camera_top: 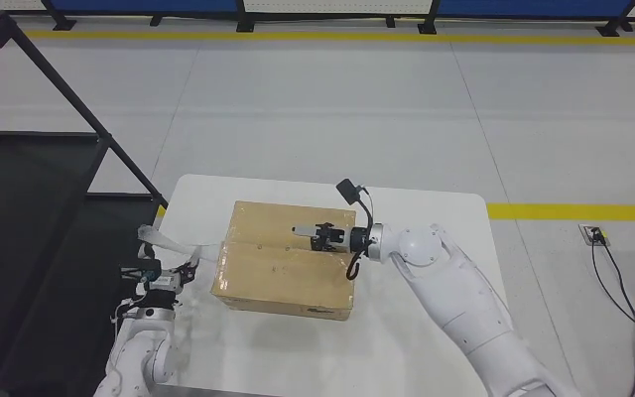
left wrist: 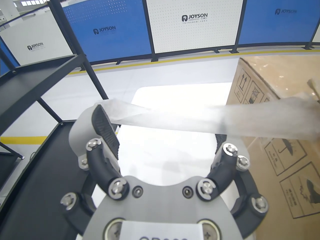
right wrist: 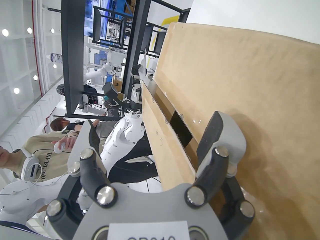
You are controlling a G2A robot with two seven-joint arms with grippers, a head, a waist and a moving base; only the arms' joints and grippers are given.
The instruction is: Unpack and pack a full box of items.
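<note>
Left gripper (left wrist: 160, 126), fingers spread wide, has a clear tape strip (left wrist: 200, 122) stuck across its fingertips, running to the brown cardboard box (camera_top: 283, 268) in the middle of the white desk (camera_top: 427, 213). Right gripper (right wrist: 153, 124) gapes empty astride the box's top flap edge.

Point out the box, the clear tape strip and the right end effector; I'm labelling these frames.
box (camera_top: 280, 273), top view, on its top face.
clear tape strip (left wrist: 200, 122), left wrist view, middle of the strip.
right end effector (right wrist: 155, 123), right wrist view, midway between its fingertips.
</note>
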